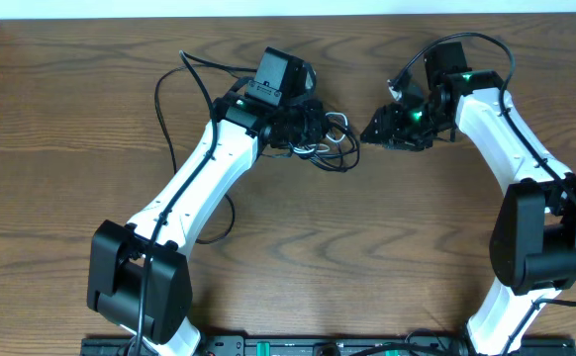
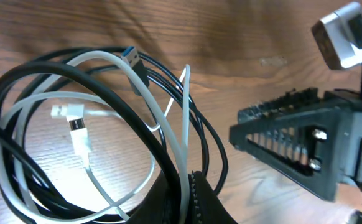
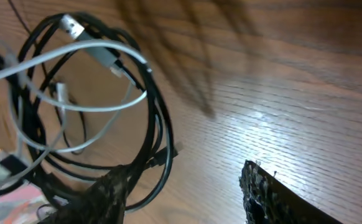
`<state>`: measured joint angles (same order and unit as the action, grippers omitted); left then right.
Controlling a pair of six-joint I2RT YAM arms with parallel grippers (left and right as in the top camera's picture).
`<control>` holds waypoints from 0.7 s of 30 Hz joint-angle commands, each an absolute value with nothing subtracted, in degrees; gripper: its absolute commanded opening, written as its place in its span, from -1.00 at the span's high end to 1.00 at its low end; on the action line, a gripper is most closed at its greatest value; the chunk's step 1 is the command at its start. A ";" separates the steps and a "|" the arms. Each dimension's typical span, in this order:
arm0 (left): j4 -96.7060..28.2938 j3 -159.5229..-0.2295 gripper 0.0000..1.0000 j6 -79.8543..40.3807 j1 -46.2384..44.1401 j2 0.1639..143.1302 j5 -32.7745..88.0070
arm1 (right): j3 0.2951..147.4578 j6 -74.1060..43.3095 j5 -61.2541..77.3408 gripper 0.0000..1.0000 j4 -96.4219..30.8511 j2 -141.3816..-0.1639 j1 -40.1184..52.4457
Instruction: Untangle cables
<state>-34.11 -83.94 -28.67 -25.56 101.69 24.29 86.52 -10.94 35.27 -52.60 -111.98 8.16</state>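
Note:
The cables [image 1: 330,144] hang from my left gripper as a small tangle of black and whitish cords above the table's middle, between my two grippers. My left gripper [image 1: 311,127] is at the tangle's left side. In the left wrist view this gripper [image 2: 187,182] is shut on a whitish strand and a black strand of the cables [image 2: 101,91]. A blue-tipped plug [image 2: 131,55] and a white plug [image 2: 75,122] show inside the loops. My right gripper [image 1: 369,133] is just right of the tangle, open [image 3: 184,186]. A black loop of the cables [image 3: 155,112] runs along its left finger [image 3: 100,193].
The brown wooden table [image 1: 298,247] reaches a white edge at the back. Thick black arm wires [image 1: 164,99] loop behind the left arm. The right gripper's body [image 2: 299,149] fills the right of the left wrist view.

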 commanded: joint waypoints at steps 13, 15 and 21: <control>-33.54 -84.75 0.85 -40.93 -25.08 102.24 12.36 | 87.31 -18.50 35.38 -0.11 -51.81 -110.37 13.80; -33.39 -84.77 0.85 -43.13 -24.80 102.24 12.45 | 87.31 -19.94 33.85 -0.11 -51.64 -110.37 15.07; -33.36 -84.77 0.85 -46.68 -24.64 102.21 13.28 | 87.26 -23.49 32.14 -0.08 -49.76 -110.65 17.41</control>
